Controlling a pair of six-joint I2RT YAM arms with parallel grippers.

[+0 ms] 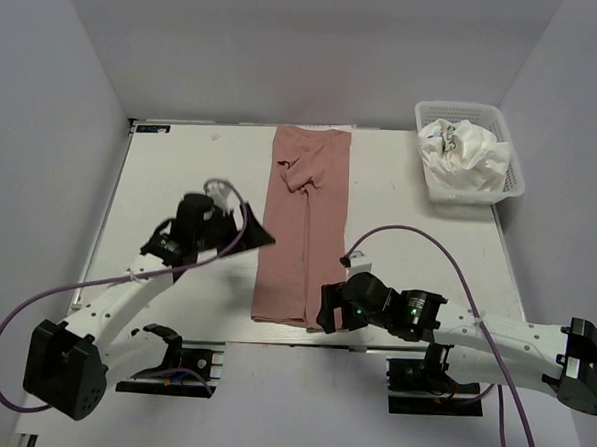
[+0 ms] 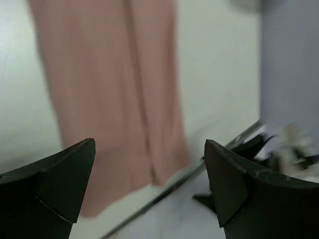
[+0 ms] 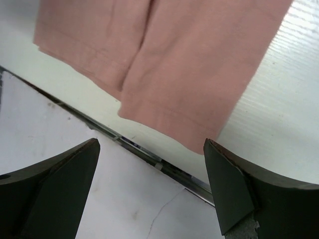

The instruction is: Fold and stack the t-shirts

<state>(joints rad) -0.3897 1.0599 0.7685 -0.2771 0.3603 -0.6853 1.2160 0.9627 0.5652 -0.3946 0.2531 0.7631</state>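
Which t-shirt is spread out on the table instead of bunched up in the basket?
The dusty pink t-shirt, folded into a long strip mid-table; the white t-shirts sit crumpled in the mesh basket.

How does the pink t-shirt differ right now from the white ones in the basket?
The pink t-shirt lies flat on the table, folded into a long narrow strip; the white t-shirts sit crumpled in the basket. The pink t-shirt is plain; the white t-shirts show dark print. Both are soft cloth, not yet stacked.
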